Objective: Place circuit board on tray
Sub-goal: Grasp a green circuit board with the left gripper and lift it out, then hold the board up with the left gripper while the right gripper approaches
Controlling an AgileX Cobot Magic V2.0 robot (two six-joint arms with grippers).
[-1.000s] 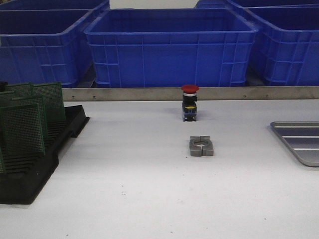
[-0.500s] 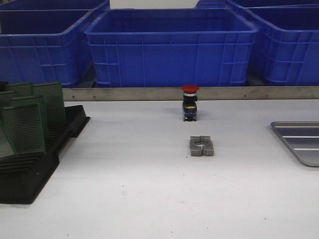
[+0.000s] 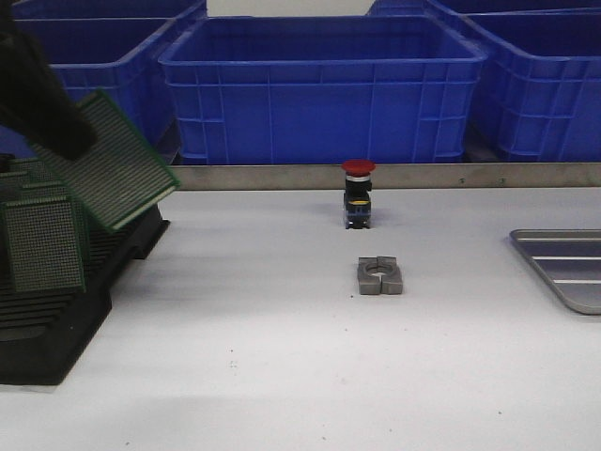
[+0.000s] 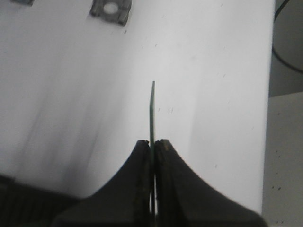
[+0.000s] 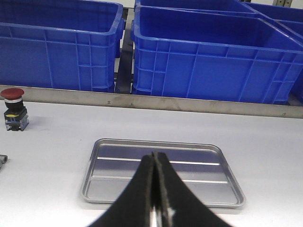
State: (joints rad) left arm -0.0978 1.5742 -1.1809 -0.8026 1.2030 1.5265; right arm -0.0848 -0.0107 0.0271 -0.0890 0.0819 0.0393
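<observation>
My left gripper (image 3: 68,141) is shut on a green perforated circuit board (image 3: 117,162) and holds it tilted in the air above the black slotted rack (image 3: 56,319) at the left. In the left wrist view the board (image 4: 152,111) shows edge-on, pinched between the shut fingers (image 4: 153,144). Other green boards (image 3: 42,242) stand in the rack. The silver-grey ridged tray (image 3: 562,265) lies at the right edge of the table, empty. In the right wrist view my right gripper (image 5: 155,156) is shut and empty, in front of the tray (image 5: 208,151).
A red-capped push button (image 3: 358,193) stands mid-table near the back rail, also in the right wrist view (image 5: 13,109). A grey metal clamp block (image 3: 379,275) lies in front of it, also in the left wrist view (image 4: 111,10). Blue bins (image 3: 319,85) line the back.
My left gripper has come into the front view, lifting one circuit board up out of the rack and tilting it to the right. The right side has not changed.
</observation>
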